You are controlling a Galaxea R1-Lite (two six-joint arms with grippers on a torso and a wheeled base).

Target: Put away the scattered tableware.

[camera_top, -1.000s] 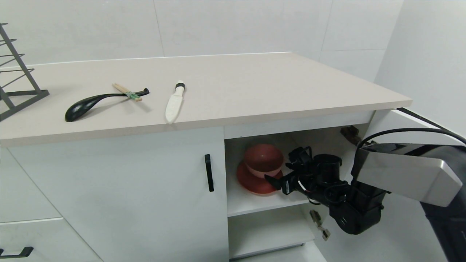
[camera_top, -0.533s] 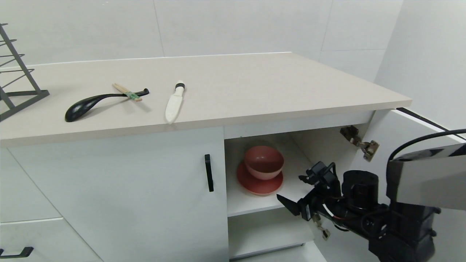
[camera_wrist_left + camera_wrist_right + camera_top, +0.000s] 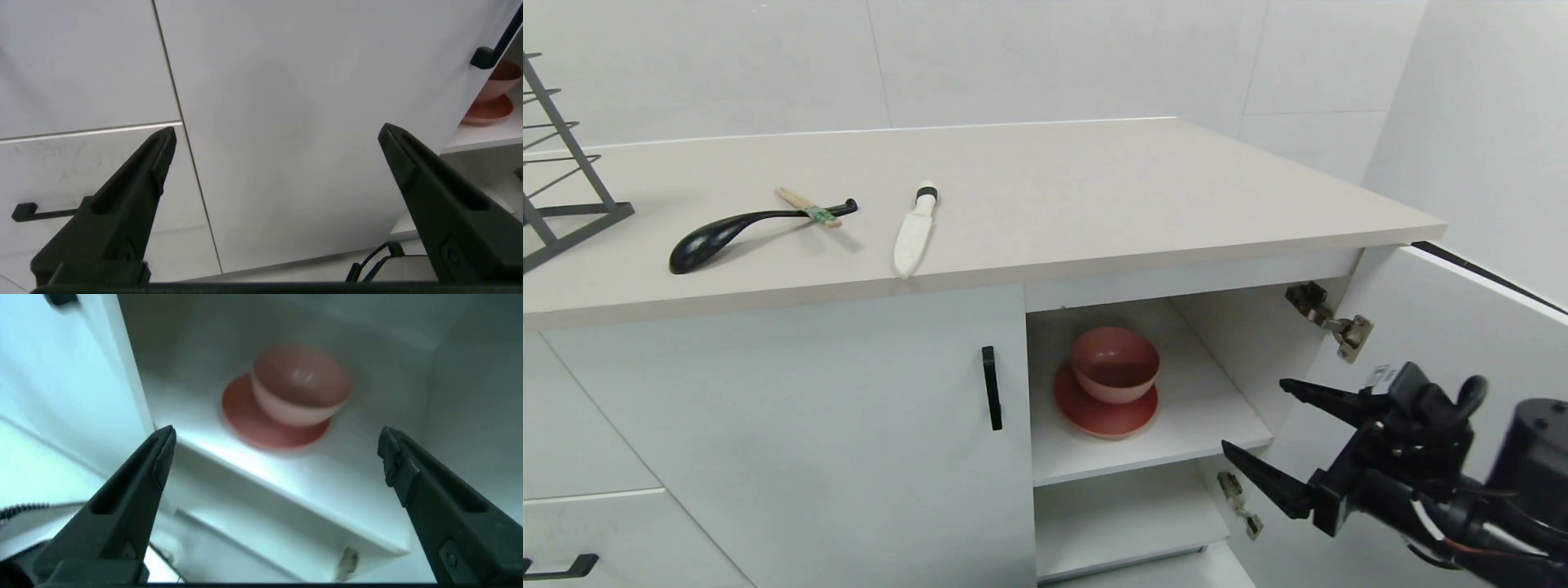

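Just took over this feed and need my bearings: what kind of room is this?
Probably a kitchen: a pale countertop holds a black spoon, chopsticks and a white knife, and the open cabinet below has a pink bowl on a red plate.

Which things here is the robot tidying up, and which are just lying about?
Job: black spoon, chopsticks and white knife on the counter; pink bowl on red plate, already in the open cupboard.
Just there: wire rack, closed cupboard door.

Dark wire rack (image 3: 596, 222) at the table's (image 3: 1094, 188) left end; white tiled wall (image 3: 1054, 57) behind; closed cabinet door (image 3: 809, 425) with black handle (image 3: 990, 398); probably a drawer pull (image 3: 560, 565), lower left.
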